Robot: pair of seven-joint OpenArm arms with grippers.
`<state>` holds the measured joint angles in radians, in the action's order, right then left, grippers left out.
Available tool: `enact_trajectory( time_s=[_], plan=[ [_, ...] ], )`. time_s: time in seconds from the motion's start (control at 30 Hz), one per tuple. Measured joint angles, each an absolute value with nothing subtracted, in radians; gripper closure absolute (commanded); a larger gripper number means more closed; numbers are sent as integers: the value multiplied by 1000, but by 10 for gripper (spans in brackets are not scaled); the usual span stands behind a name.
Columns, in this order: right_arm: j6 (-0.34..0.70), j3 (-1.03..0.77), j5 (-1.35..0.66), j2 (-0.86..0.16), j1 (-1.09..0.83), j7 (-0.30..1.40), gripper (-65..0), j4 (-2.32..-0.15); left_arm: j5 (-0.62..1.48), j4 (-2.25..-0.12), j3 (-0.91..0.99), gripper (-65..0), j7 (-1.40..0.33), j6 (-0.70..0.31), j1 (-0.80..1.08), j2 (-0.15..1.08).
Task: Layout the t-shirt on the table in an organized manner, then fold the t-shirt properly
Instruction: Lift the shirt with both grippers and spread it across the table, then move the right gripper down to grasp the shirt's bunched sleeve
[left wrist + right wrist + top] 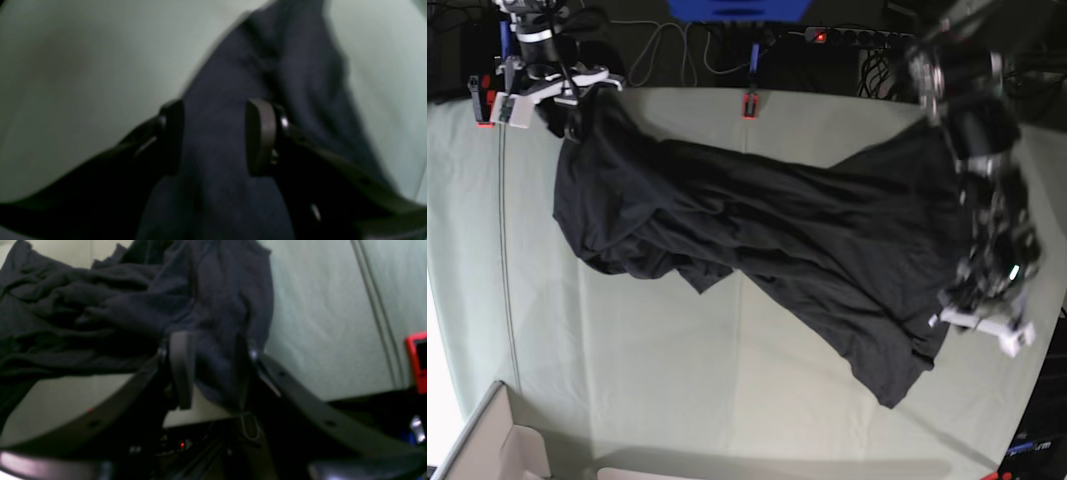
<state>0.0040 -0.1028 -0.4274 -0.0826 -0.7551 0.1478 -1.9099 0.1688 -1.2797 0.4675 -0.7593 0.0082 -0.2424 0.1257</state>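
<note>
Spreading stage: the t-shirt is stretched across the bench from the far left corner to the right edge in the base view, but is not yet laid flat
Done: the cloth is pulled out lengthwise between the two arms
Left: bunched folds near the left side are to be smoothed, the sleeves squared, and all folding is judged not yet begun
Left end effector: the jaws are seen parted, with dark cloth lying between them but not pinched
Right end effector: the jaws are seen apart, with a drooping flap of shirt between the fingers; no clamped hold is shown
Hidden: the rainbow graphic is not seen, so which side faces up cannot be told
Blurred: both wrist views are soft, and the collar and hem cannot be made out
Cut off: a cardboard box is clipped at the lower left corner
</note>
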Motion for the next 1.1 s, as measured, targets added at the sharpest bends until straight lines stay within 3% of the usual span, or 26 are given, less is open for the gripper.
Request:
enact_trajectory(
  time_s=[0.17,0.37,0.73,1.1],
  plan=[
    [4,-102,-428,-119,-715,146,-248,-1911,332,-1568,478,-289,-787,-5,63,112],
    [4,-99,-427,-164,-649,154,-250,-1910,342,-1600,616,-289,-777,3,244,88],
    [3,-97,-427,-180,-421,497,-317,-1909,360,-1427,638,-286,-751,-6,243,69],
    [4,-65,-427,-238,-262,503,-319,-1823,318,-1405,516,-283,-694,8,216,53]
  ],
)
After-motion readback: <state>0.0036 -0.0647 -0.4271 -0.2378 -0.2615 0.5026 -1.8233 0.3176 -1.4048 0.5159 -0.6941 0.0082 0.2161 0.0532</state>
